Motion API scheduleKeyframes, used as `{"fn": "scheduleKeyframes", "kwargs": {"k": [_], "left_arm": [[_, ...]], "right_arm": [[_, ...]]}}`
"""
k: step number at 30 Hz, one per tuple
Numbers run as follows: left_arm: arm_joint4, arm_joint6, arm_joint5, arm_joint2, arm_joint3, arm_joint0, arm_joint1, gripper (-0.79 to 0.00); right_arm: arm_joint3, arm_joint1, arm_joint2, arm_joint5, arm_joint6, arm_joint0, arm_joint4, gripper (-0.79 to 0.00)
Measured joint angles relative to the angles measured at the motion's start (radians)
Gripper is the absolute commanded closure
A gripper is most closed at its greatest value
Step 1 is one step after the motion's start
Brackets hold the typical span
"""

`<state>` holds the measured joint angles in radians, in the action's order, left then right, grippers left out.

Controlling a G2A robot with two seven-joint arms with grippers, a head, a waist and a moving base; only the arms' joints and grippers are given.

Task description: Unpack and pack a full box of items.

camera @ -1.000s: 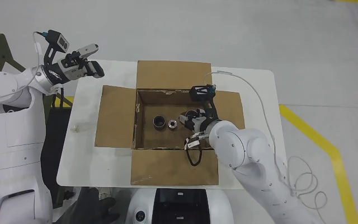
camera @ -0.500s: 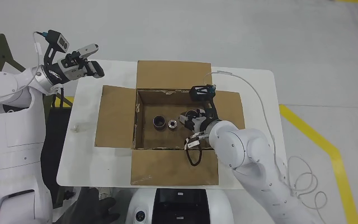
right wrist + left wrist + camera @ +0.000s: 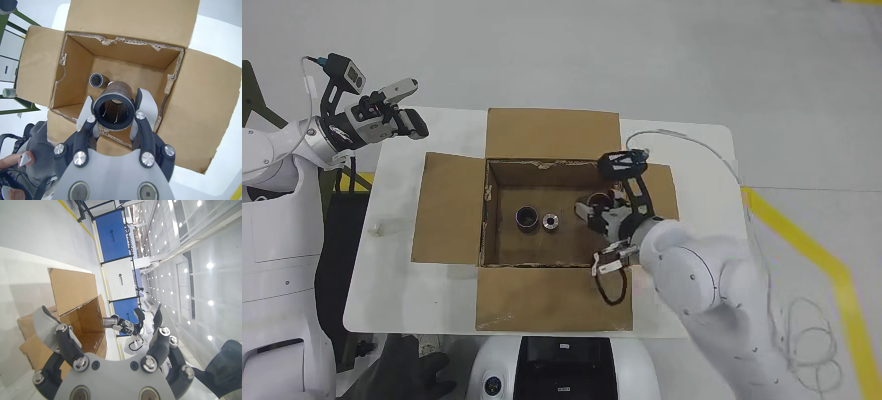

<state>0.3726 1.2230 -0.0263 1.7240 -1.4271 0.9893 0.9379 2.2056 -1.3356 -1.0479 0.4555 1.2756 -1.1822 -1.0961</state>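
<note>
The right gripper (image 3: pixel 114 95) clamps the metal sleeve (image 3: pixel 114 115) across its barrel, bore end toward the wrist. The box (image 3: pixel 132 19) lies open directly below, presumably so the sleeve travels vertically past its walls. The left gripper (image 3: pixel 100 310) stands spread and empty, well apart.

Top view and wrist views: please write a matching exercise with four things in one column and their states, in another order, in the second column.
1 left end effector
2 right end effector
3 small dark cylinder
4 cardboard box

A flaps folded open
B rests on the box floor
C open, holding nothing
D shut on the large metal sleeve

Pairs: 1-C, 2-D, 3-B, 4-A
</note>
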Motion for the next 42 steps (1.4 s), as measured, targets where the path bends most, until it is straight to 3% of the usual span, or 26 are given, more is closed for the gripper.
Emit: {"fn": "scheduleKeyframes", "kwargs": {"k": [12,23,33,42], "left_arm": [[0.000,0.000,0.000,0.000,0.000,0.000,0.000,-0.785],[0.000,0.000,0.000,0.000,0.000,0.000,0.000,-0.785],[0.000,0.000,0.000,0.000,0.000,0.000,0.000,-0.785],[0.000,0.000,0.000,0.000,0.000,0.000,0.000,-0.785]], "right_arm": [[0.058,0.025,-0.339,-0.018,-0.026,-0.116,0.152,0.000],[0.020,0.043,-0.543,-0.034,-0.062,-0.190,0.217,0.000],[-0.093,0.060,-0.639,-0.108,-0.078,-0.213,0.219,0.000],[-0.192,0.072,-0.674,-0.114,-0.103,-0.209,0.211,0.000]]}}
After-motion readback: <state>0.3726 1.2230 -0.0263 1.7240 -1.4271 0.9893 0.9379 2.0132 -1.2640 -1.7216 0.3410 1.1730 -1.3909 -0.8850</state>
